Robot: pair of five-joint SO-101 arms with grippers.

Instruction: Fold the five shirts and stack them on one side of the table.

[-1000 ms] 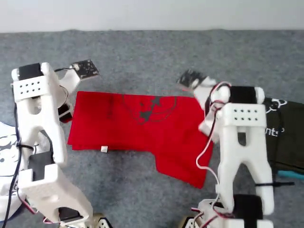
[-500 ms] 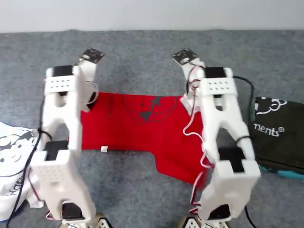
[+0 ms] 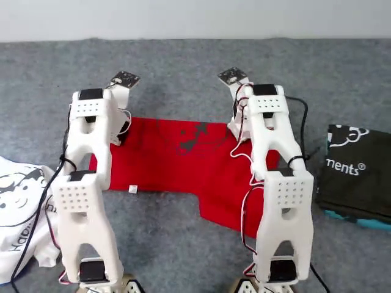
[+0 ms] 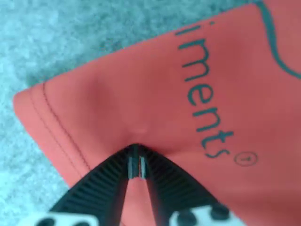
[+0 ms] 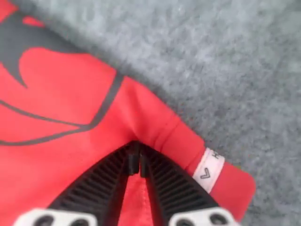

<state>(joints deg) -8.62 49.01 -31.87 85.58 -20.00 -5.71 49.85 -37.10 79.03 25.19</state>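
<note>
Table (image 3: 183,67) with red shirt (image 3: 177,168) spread mid-frame, an arm along each side.
Left arm (image 3: 91,152) and right arm (image 3: 272,152) stretch up-frame, wrists dipping at its top corners. Black shirt (image 3: 360,180) sits folded at the right edge, white shirt (image 3: 15,186) lower left. Left gripper (image 4: 135,167) and right gripper (image 5: 135,162) each pinch the red shirt, jaws almost closed on a cloth fold.
</note>
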